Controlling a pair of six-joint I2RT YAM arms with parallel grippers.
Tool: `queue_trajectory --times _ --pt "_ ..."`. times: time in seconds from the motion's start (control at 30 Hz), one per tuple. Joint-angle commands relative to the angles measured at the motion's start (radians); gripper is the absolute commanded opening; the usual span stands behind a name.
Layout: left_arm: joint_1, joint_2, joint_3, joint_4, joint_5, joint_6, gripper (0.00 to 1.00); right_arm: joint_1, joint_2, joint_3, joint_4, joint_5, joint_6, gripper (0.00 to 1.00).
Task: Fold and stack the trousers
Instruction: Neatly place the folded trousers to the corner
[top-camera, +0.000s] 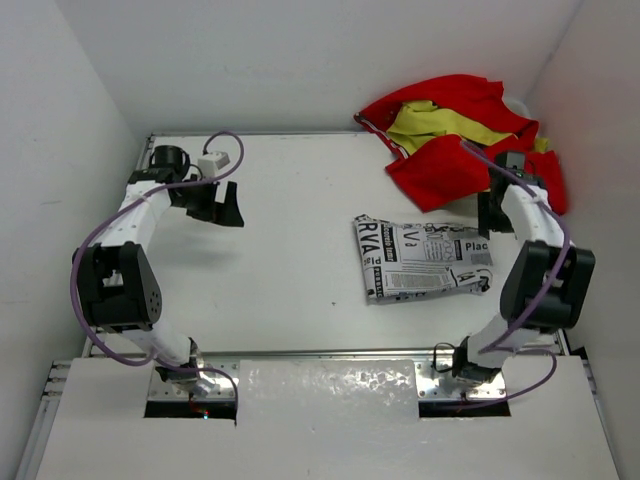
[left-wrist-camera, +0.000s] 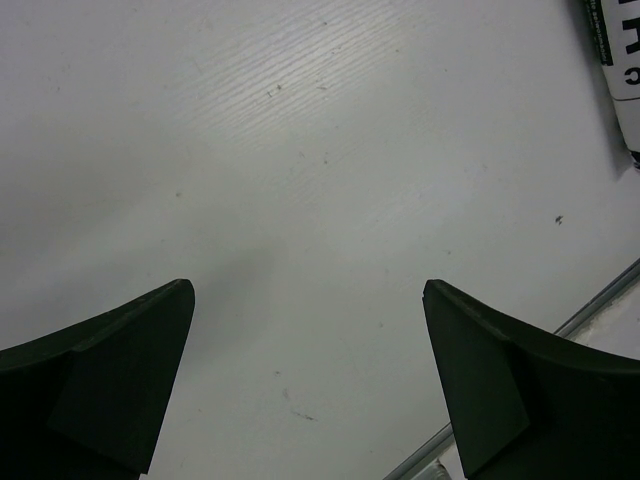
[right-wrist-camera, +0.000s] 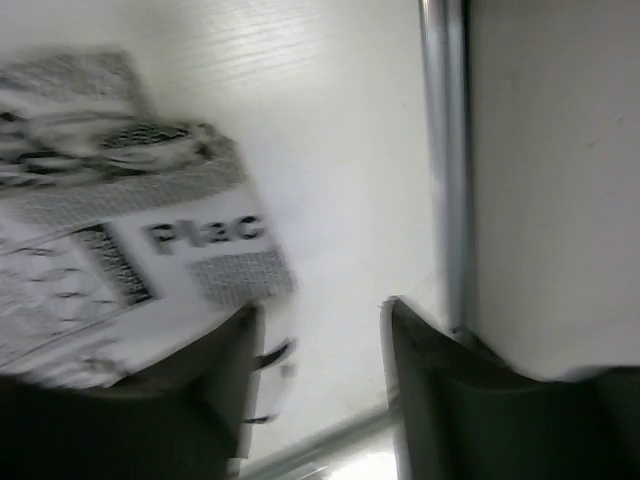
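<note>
The trousers (top-camera: 422, 258), white with black newspaper print, lie folded into a flat rectangle on the right half of the table. They also show blurred in the right wrist view (right-wrist-camera: 120, 230), and a corner shows in the left wrist view (left-wrist-camera: 615, 60). My right gripper (top-camera: 492, 212) hangs open and empty just past the trousers' far right corner; in its own view (right-wrist-camera: 320, 330) the jaws stand apart over bare table. My left gripper (top-camera: 218, 205) is open and empty at the far left; its view (left-wrist-camera: 308, 300) shows only bare table between the jaws.
A pile of red and yellow clothing (top-camera: 455, 140) lies at the far right corner, behind my right arm. A metal rail (right-wrist-camera: 445, 150) runs along the table's right edge. White walls close the table on three sides.
</note>
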Motion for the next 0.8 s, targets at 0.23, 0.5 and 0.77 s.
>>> queue_trajectory --times 0.23,0.5,0.77 --pt "0.006 -0.025 0.008 0.022 0.027 0.0 0.97 0.004 -0.438 -0.586 0.429 -0.528 0.537 0.0" --pt "0.006 -0.037 0.006 0.018 0.027 0.001 0.97 -0.03 -0.363 -0.703 0.329 -0.303 0.581 0.0" --pt "0.006 -0.04 0.005 0.019 0.024 0.003 0.97 -0.042 -0.394 -0.609 0.302 -0.257 0.547 0.13"
